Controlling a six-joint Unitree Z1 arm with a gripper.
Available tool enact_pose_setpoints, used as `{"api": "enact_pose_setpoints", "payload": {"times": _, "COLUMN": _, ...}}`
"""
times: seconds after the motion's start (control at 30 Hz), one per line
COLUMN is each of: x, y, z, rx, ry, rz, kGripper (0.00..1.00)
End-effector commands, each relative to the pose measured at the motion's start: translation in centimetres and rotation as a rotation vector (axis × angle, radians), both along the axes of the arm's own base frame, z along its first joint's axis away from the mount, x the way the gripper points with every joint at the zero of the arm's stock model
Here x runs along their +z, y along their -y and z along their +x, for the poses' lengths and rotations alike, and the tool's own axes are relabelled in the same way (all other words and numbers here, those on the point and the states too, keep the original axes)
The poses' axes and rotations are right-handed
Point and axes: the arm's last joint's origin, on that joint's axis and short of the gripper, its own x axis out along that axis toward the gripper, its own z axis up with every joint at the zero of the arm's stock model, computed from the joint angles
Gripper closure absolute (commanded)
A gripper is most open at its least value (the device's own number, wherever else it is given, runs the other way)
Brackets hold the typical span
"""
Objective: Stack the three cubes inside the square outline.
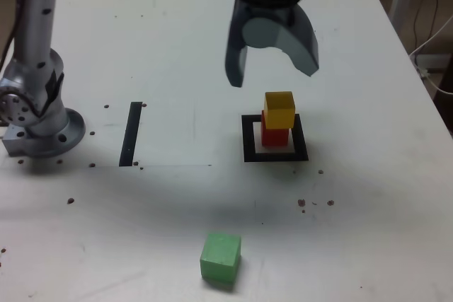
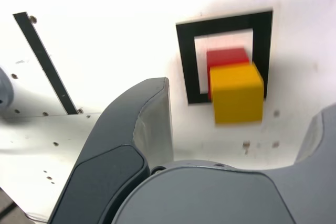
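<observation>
Yellow cube atop red cube inside square outline; green cube apart on counter, unstacked. End effector spread, empty, above stack.

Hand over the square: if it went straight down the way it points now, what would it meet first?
Probably the yellow cube atop the red cube; the open hand hangs above it, though depth is uncertain.
</observation>
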Motion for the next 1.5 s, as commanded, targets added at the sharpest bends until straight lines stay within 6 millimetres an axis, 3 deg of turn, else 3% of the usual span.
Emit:
{"api": "enact_pose_setpoints", "payload": {"times": 0.0, "x": 0.6, "y": 1.4, "z": -1.2, "rx": -0.031, "ry": -0.003, "rz": 0.007, "kGripper": 0.00}}
{"api": "enact_pose_setpoints", "payload": {"times": 0.33, "x": 0.5, "y": 9.4, "z": -4.6, "rx": -0.121, "ry": -0.040, "rz": 0.002, "kGripper": 0.00}}
{"api": "enact_pose_setpoints", "payload": {"times": 0.57, "x": -1.0, "y": 15.0, "z": -7.0, "rx": -0.124, "ry": -0.072, "rz": -0.003, "kGripper": 0.00}}
{"api": "enact_pose_setpoints", "payload": {"times": 0.8, "x": -3.0, "y": 19.5, "z": -7.7, "rx": -0.150, "ry": -0.089, "rz": -0.047, "kGripper": 0.00}}
{"api": "enact_pose_setpoints", "payload": {"times": 1.0, "x": -4.9, "y": 21.5, "z": -7.5, "rx": -0.156, "ry": -0.116, "rz": -0.068, "kGripper": 0.01}}
{"api": "enact_pose_setpoints", "payload": {"times": 1.47, "x": -8.8, "y": 23.0, "z": -5.8, "rx": -0.186, "ry": -0.160, "rz": -0.057, "kGripper": 0.04}}
